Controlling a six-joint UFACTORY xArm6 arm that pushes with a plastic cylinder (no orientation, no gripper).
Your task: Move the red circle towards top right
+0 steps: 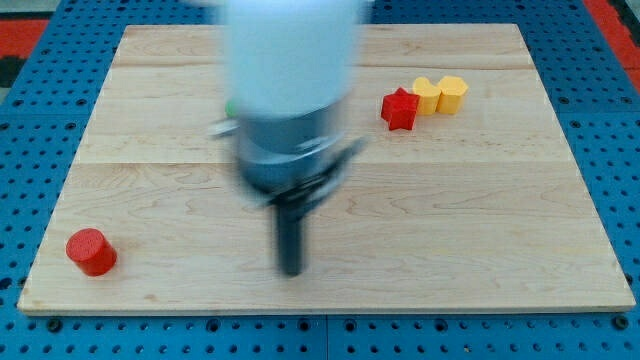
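Camera view, one moment on the wooden surface: my tip stands near the view's bottom, a little left of centre, with bare wood all round it. My arm is blurred, and its pale body hides much of the surface's upper middle. I carry no hand, only a straight dark rod, so nothing is held and nothing can be.

The red circle, a short cylinder, sits alone in the surface's bottom-left corner, well apart from my tip and to the view's left of it. Near the top right lie a red star and, touching or nearly touching it, two yellow blocks side by side, their shapes hard to make out. A sliver of green shows at the left edge of my arm; whether it is a block I cannot tell.

By my reading, the step in hand is the approach: no contact with the red circle yet. The next move calls for bringing my tip round to the circle's lower-left side, between it and the corner, then pushing diagonally up and rightward. Room there looks tight, and an off-centre push could roll the circle aside.
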